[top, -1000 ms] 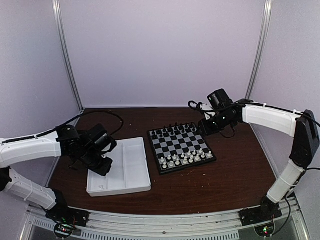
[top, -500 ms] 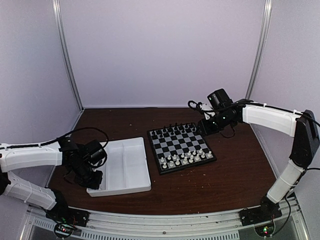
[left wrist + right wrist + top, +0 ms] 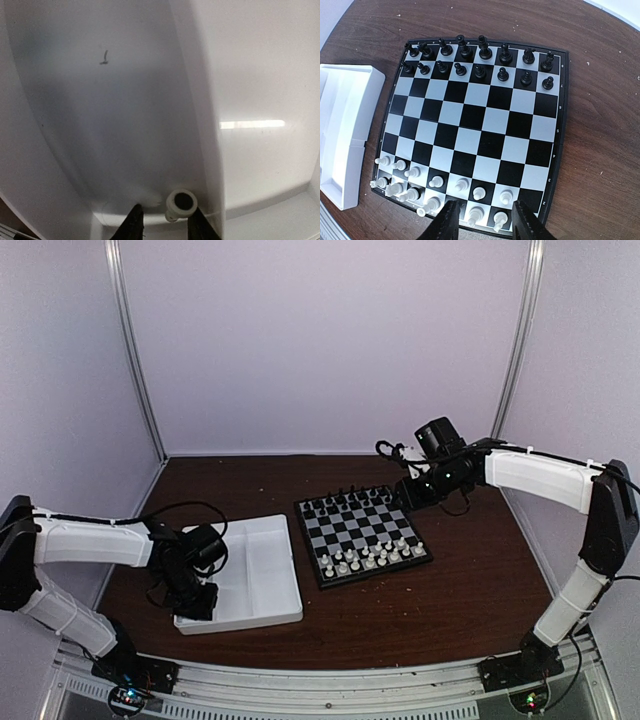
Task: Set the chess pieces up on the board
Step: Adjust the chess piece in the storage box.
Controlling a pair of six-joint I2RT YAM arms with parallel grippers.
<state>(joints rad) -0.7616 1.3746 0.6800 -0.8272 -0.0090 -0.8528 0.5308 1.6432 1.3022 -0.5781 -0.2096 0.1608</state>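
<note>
My left gripper [image 3: 193, 592] is down in the near-left corner of the white tray [image 3: 268, 558]. In the left wrist view it [image 3: 165, 227] is open. A white chess piece [image 3: 180, 203] lies on its side between the fingers, hollow base showing, close to the right finger [image 3: 198, 228]. The board [image 3: 362, 533] has black chessmen [image 3: 480, 59] along its far rows and white chess pieces [image 3: 461, 184] along its near rows. My right gripper [image 3: 413, 491] hovers over the board's far right corner. It [image 3: 485, 225] is open and empty.
The tray stands left of the board and also shows in the right wrist view [image 3: 342, 135]. A tray divider wall [image 3: 200, 100] runs right of the piece. A small dark speck [image 3: 104, 58] lies on the tray floor. Brown table [image 3: 470, 570] surrounds the board.
My left gripper has moved back towards the tray's near-left corner and come down into it. The right arm and the board's pieces have not moved.
</note>
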